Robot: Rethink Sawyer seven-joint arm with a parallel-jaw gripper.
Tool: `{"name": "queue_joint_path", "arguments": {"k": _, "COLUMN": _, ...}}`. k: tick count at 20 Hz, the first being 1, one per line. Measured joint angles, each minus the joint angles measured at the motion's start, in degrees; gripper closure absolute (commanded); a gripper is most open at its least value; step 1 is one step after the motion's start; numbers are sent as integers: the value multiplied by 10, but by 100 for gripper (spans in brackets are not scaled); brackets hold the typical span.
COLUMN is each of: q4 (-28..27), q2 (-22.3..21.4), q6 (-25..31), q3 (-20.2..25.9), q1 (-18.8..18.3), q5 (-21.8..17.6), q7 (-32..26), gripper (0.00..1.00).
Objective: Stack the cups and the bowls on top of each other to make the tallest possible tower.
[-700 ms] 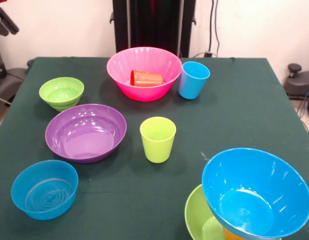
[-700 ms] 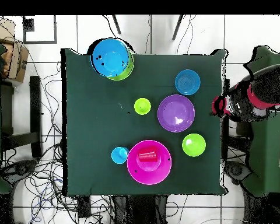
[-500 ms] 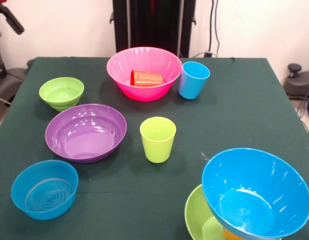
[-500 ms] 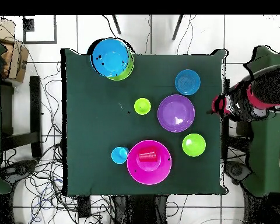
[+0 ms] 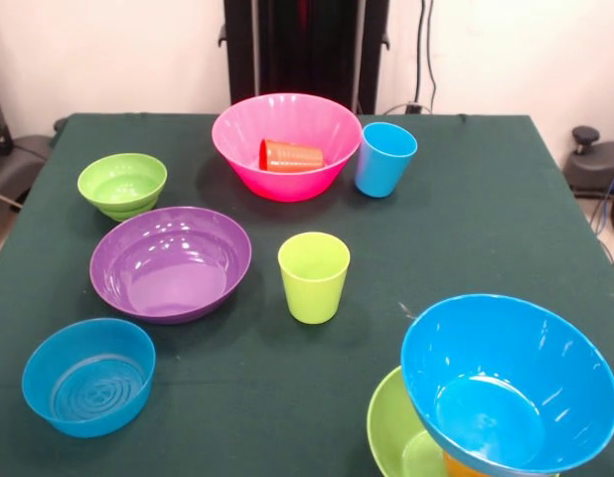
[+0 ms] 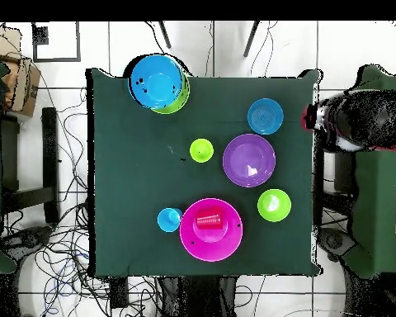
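**Tower at the desk corner, arm off to the side**

Tower point(image 5: 506, 397) stands at a corner of the desk point(image 5: 486, 219): a large blue bowl point(image 6: 157, 80) sits tilted on an orange cup point(image 5: 464, 467), of which only a sliver shows, inside the large lime green bowl point(image 5: 396, 432). That tilt is the main risk. I judge that any piece pressed down off-centre could tip the blue bowl or slide the whole pile toward the desk edge, which lies just beside it.

Outward from there, the lime green cup point(image 5: 314, 276) stands alone near the middle, upright, with open cloth all round it, so it looks the easiest pick. The purple bowl point(image 5: 171, 262) lies near it, with the small blue bowl point(image 5: 88, 376) and the small lime green bowl point(image 5: 122, 184) on either side along one edge. The pink bowl point(image 5: 287, 144) holds a red cup point(image 5: 292, 155) lying on its side; reaching it means going down past the rim, and the cup may roll. The light blue cup point(image 5: 384, 158) stands touching or just beside the pink bowl, so a grasp there could knock the bowl.

Only the overhead view shows the arm point(image 6: 354, 124), beyond the desk edge near the small blue bowl; whether the claw is apart or together I cannot tell. The desk's middle is open for travel.
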Motion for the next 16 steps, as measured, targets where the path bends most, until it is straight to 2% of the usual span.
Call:
{"name": "queue_joint_path", "arguments": {"k": 4, "q4": 0, "q2": -15, "q6": -28, "q3": -28, "q1": 39, "q5": 0, "q7": 36, "gripper": 0}}
{"name": "queue_joint_path", "arguments": {"k": 8, "q4": 0, "q2": -24, "q6": -30, "q3": -61, "q1": 84, "q5": -1, "q7": 79, "gripper": 0}}
{"name": "queue_joint_path", "arguments": {"k": 9, "q4": -1, "q2": -26, "q6": -30, "q3": -79, "q1": 110, "q5": -1, "q7": 102, "gripper": 0}}
{"name": "queue_joint_path", "arguments": {"k": 13, "q4": -8, "q2": -27, "q6": -18, "q3": -105, "q1": 148, "q5": -1, "q7": 135, "gripper": 0}}
{"name": "queue_joint_path", "arguments": {"k": 16, "q4": -21, "q2": -27, "q6": 15, "q3": -134, "q1": 192, "q5": 1, "q7": 171, "gripper": 0}}
